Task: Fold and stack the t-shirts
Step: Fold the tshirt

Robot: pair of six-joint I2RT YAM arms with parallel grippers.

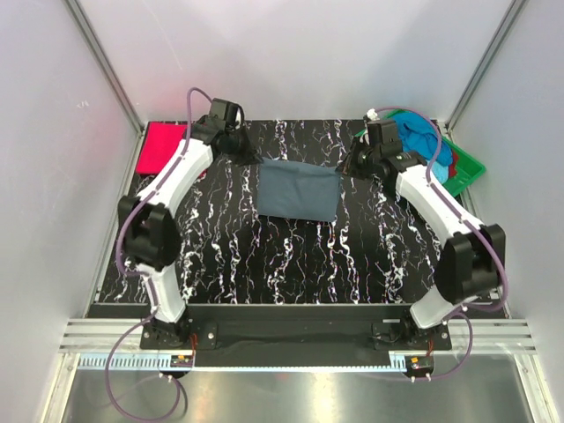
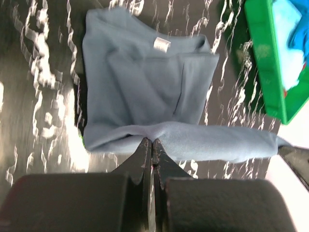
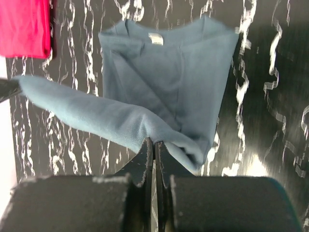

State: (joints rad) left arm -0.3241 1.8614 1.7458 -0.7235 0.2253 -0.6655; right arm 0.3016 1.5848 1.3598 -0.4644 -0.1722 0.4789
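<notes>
A slate grey-blue t-shirt (image 1: 298,189) lies partly folded in the middle of the black marbled table (image 1: 264,256). My left gripper (image 1: 251,156) is shut on the shirt's far left corner, and in the left wrist view its jaws (image 2: 152,141) pinch a raised fold of the cloth (image 2: 145,82). My right gripper (image 1: 347,165) is shut on the far right corner, where its jaws (image 3: 154,141) bite the same lifted edge (image 3: 169,82). That edge hangs stretched between the two grippers. A bright red-pink t-shirt (image 1: 163,145) lies folded at the far left corner.
A green plastic tray (image 1: 467,167) at the far right corner holds a turquoise t-shirt (image 1: 419,132) and a bit of red cloth (image 1: 451,164). White walls close in the table on three sides. The tray's rim (image 2: 263,63) shows in the left wrist view.
</notes>
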